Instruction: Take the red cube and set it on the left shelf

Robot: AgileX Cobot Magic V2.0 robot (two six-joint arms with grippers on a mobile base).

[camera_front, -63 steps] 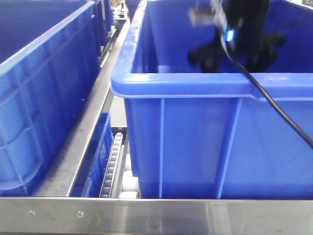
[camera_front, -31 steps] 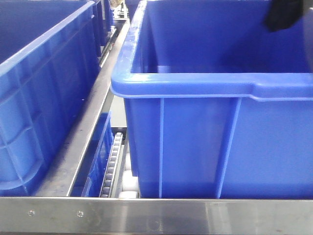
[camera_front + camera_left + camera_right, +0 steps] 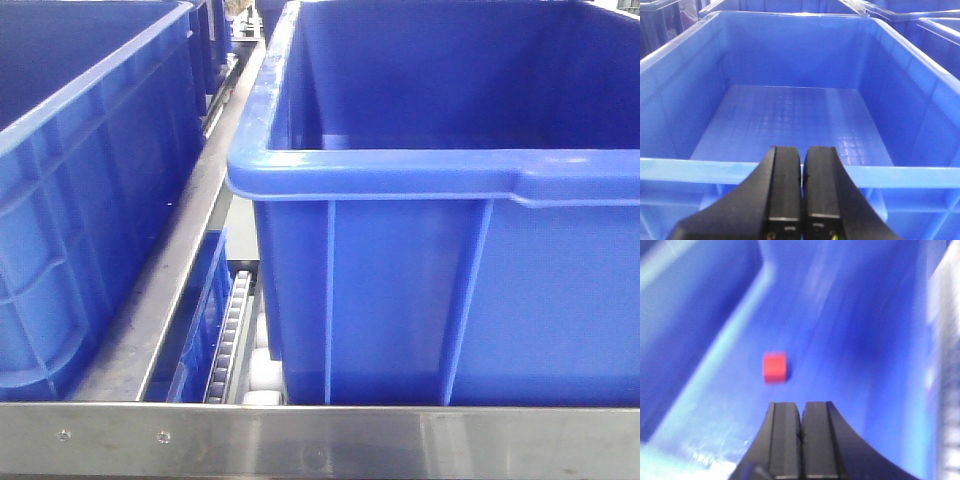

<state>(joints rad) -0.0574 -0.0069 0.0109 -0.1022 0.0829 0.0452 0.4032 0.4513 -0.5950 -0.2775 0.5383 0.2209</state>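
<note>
Right gripper point(image 3: 800, 415) jaws closed together, holding nothing. Red cube point(image 3: 774, 367) lies on a blue crate floor point(image 3: 850, 340) just ahead of it, apart. Left gripper point(image 3: 801, 165) also pressed closed, empty, above crate rim point(image 3: 900, 175). Steel shelf rail point(image 3: 320, 440) fronts the crates; view blurred.

Front view: the dark arm and its trailing cable, earlier above the large blue crate point(image 3: 440, 180), have withdrawn upward out of frame entirely.
</note>
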